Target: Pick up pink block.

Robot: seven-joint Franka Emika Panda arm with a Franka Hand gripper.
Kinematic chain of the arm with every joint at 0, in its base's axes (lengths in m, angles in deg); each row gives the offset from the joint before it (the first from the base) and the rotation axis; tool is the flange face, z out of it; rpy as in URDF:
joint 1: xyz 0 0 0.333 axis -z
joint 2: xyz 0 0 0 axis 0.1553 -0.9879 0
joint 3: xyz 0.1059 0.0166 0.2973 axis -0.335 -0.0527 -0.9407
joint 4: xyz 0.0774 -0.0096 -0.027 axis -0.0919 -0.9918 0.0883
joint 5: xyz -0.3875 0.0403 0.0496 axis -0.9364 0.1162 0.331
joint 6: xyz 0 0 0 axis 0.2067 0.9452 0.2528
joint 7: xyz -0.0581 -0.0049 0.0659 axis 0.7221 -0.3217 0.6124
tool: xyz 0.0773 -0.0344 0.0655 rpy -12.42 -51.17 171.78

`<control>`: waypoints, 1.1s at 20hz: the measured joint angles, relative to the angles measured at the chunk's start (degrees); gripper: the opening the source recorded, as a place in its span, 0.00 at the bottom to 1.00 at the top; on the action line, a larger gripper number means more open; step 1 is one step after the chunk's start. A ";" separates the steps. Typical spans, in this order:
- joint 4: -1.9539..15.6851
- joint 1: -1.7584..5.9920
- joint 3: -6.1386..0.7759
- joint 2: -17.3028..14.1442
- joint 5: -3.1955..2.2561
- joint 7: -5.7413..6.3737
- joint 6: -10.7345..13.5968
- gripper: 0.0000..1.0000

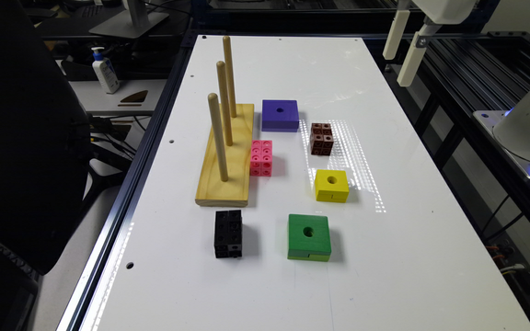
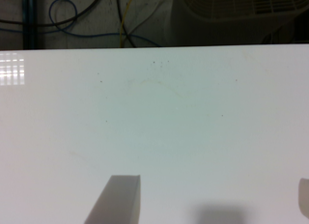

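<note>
Nearest the camera: black block [image 1: 228,233] and green block [image 1: 309,237] on the white table [image 1: 407,257]. Further back, pink block [image 1: 261,157] touching the wooden peg base [image 1: 226,165], between purple block [image 1: 280,115] and yellow block [image 1: 331,185]. High at the exterior view's right, gripper [image 1: 402,50], fingers [image 2: 118,200] spread wide, holding nothing.

pink block [image 1: 261,158] on table [image 1: 384,257] (touching peg board [image 1: 226,158]), brown block [image 1: 321,138] to the exterior view's right
</note>
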 joint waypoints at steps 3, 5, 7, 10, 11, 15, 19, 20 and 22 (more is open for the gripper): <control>-0.01 -0.04 -0.01 0.01 0.00 0.00 0.00 1.00; -0.01 -0.13 -0.03 0.02 0.02 0.00 0.00 1.00; -0.01 -0.33 -0.11 0.07 0.07 0.00 0.00 1.00; -0.01 -0.38 -0.38 0.27 0.13 0.00 0.00 1.00; -0.01 -0.39 -0.44 0.33 0.14 0.00 0.00 1.00; 0.09 -0.58 -0.60 0.45 0.19 0.04 -0.04 1.00; 0.64 -1.02 -0.81 0.41 0.38 0.24 -0.06 1.00; 0.75 -1.12 -0.85 0.41 0.41 0.27 -0.06 1.00; 0.90 -1.16 -0.94 0.40 0.47 0.27 -0.10 1.00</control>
